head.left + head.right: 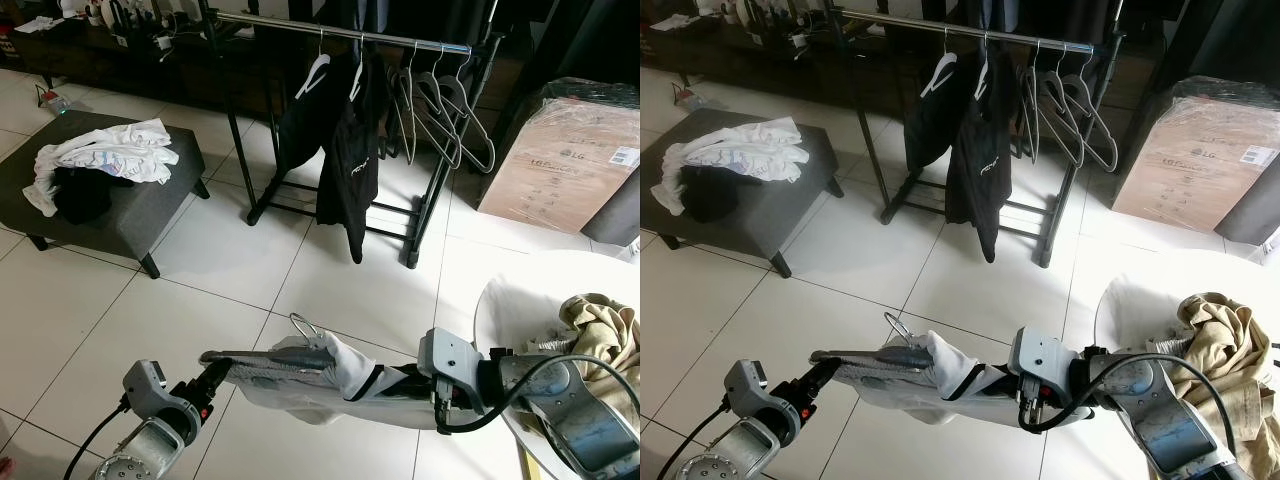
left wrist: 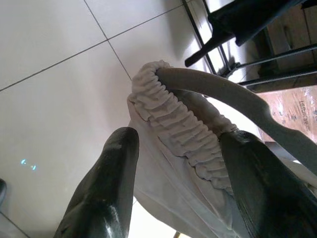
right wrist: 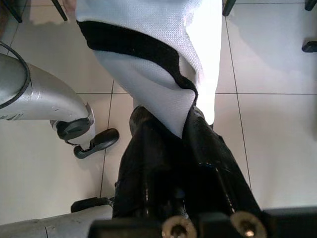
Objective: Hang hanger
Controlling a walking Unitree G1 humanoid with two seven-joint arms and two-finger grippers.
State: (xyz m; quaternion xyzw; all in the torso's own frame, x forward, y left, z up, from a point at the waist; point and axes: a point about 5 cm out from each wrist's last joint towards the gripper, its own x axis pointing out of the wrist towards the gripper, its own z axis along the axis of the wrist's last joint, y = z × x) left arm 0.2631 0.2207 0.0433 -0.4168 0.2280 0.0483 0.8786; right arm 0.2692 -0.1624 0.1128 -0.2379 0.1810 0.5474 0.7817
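White floor tiles (image 1: 230, 270) stretch to a black clothes rack (image 1: 340, 30) hung with dark garments (image 1: 345, 150) and empty grey hangers (image 1: 440, 110). Low in front of the robot, a grey hanger (image 1: 270, 357) carries a white garment (image 1: 320, 385) with black trim. The right gripper (image 3: 183, 129) is clenched on the fabric's end; the left gripper (image 2: 173, 163) has its fingers spread around the elasticated edge and hanger arm.

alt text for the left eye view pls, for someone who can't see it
The robot's right gripper holds a white garment on a grey hanger above a white tiled floor, the left gripper open around one end, the right gripper at the other. Beyond stands a clothes rack with black garments and empty hangers; an ottoman with clothes sits left.
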